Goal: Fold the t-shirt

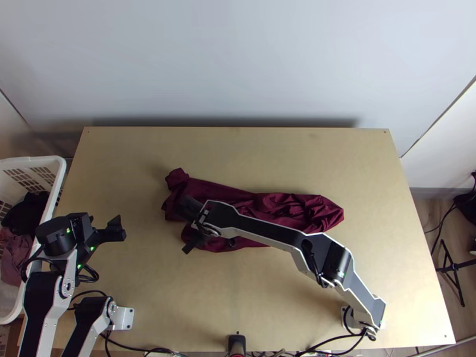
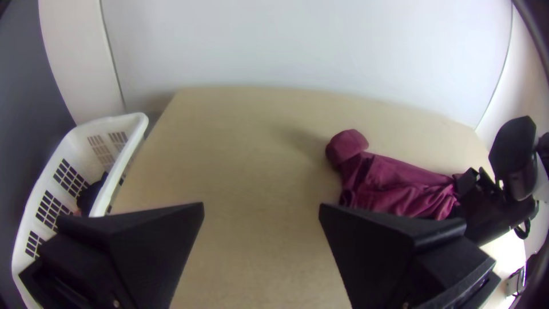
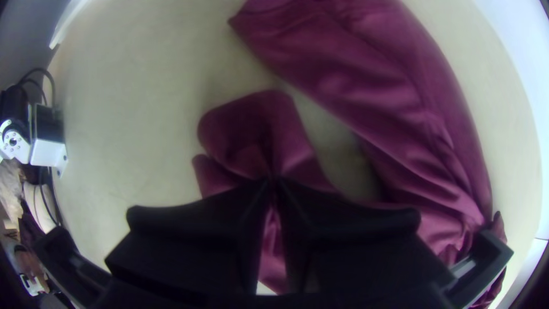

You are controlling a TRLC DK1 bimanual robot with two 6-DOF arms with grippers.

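Maroon cloth, soft and thin, makes up the t-shirt (image 1: 285,205), which lies in a long, bunched-up strip across the middle of the light wooden table (image 1: 333,160). It is full of wrinkles, and a rounded lump of cloth sticks out at its far corner on the basket side.

Over the shirt's end nearest the basket is the right gripper (image 1: 193,225), with its wide flat black fingers closed together. They pinch a fold of the shirt, and loose bits of cloth puff out around the tips.

On the basket side of the shirt, well apart from it, is the left gripper (image 1: 89,221). Its two black fingers stand wide open, with nothing between them.

Farther from the shirt, past the left gripper and beside the table, stands a white plastic basket (image 1: 59,172) with small holes in its walls. Black cloth (image 1: 27,214) and dull pink cloth (image 1: 16,259) lie inside it. A pale, smooth wall (image 1: 238,59) rises beyond the shirt.
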